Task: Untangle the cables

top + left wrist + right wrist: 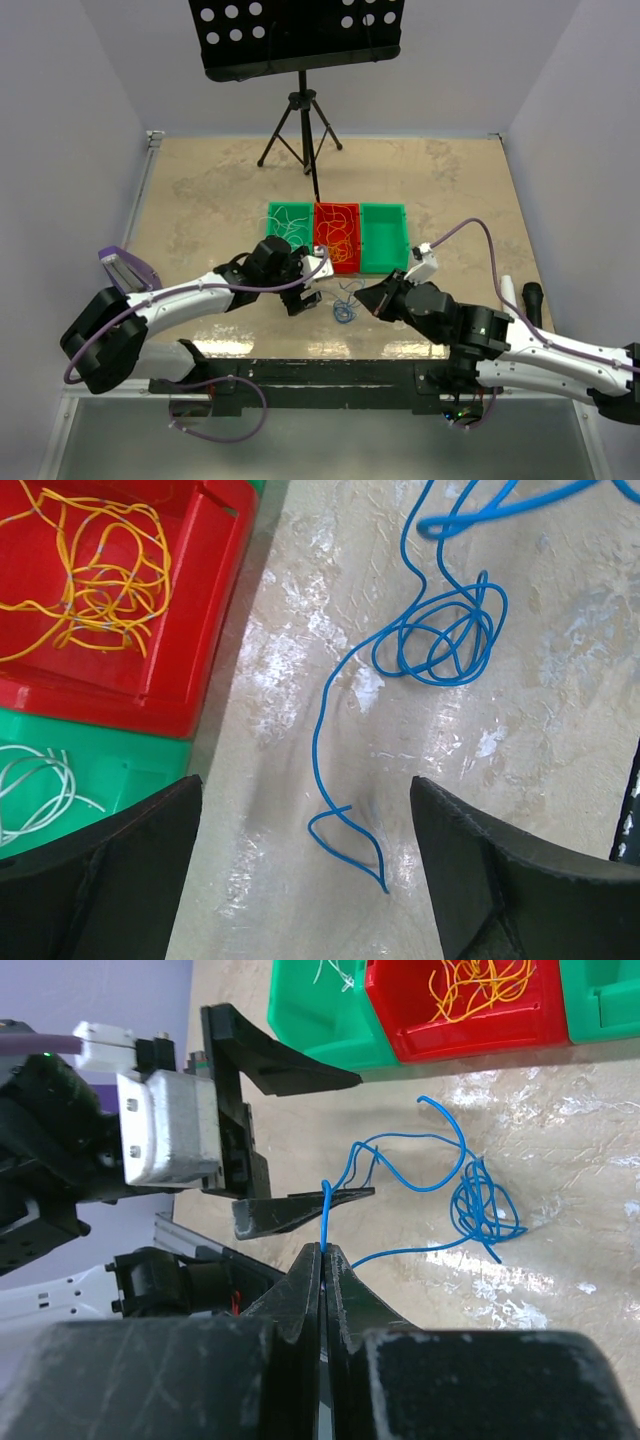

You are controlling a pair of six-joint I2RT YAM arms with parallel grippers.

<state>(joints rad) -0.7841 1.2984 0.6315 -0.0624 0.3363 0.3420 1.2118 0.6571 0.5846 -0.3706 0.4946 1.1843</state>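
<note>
Right wrist view: my right gripper (323,1252) is pressed together, and it pinches one end of the blue cable (480,1210). The thin strand stands up from my tips. The rest of it runs out to a small coil lying on the table (560,680), in front of the bins.

My left gripper (305,810) hangs over the table with its fingers spread wide and nothing in them. A loose blue end lies flat between them.

The yellow-orange cables (100,580) sit in the red bin (150,690). The white cables (40,785) sit in the green bin (130,765).

I think a few things could go wrong. The wire is very thin, so it could slip out of my right pinch. If I pull hard, the coil could tighten into a real knot. My left fingers could shut on nothing, because the strand lies so flat, or they could scrape the table. One left finger is well below my right tips and off to the left, but the two could bump if they move closer.
</note>
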